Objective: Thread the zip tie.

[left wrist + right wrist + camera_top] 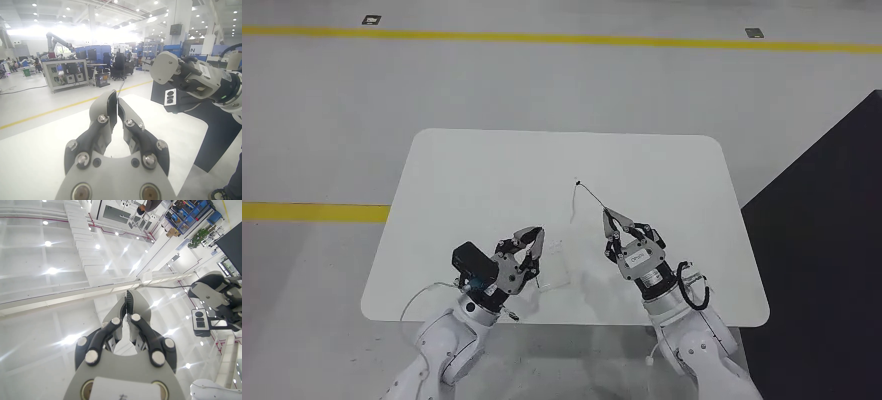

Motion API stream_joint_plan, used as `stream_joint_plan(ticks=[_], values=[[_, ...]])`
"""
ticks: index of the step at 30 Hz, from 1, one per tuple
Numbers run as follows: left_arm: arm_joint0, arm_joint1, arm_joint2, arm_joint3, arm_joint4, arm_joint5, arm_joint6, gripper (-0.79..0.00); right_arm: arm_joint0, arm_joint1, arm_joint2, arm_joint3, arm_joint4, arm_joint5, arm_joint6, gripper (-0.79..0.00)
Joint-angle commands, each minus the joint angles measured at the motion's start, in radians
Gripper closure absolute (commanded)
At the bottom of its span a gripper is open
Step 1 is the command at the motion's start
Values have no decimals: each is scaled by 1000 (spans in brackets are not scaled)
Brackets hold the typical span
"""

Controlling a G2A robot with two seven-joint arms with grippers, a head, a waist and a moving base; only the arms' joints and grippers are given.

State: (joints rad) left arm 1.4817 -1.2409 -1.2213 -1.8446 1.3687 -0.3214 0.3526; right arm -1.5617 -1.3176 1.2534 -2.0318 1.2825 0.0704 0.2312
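Over the near edge of the table, the right claw pinches shut on the zip tie, which juts toward the table's middle and looks light, springy and slick, best gripped close behind its tip.

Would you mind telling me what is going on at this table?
A zip tie is up for threading above the table. The right gripper is shut on it, holding it in the air. Whether its tip has entered the head is too small to tell.
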Motion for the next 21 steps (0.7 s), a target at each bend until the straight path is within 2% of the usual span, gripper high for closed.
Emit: stream_joint_plan(ticks=[1,6,14,21], values=[[0,-2,1,4,-12,11,15,-785,0,-1,0,-1,1,-2,2,0],[-3,-5,-1,11,-61,25,53,-785,-3,-2,4,0,6,-4,9,0],[-6,-14,-24,-12,-265,13,77,-785,-20,0,14,-10,9,22,18,0],[1,-13,-33,-28,-260,-1,83,-785,-19,0,16,-15,10,34,21,0]])
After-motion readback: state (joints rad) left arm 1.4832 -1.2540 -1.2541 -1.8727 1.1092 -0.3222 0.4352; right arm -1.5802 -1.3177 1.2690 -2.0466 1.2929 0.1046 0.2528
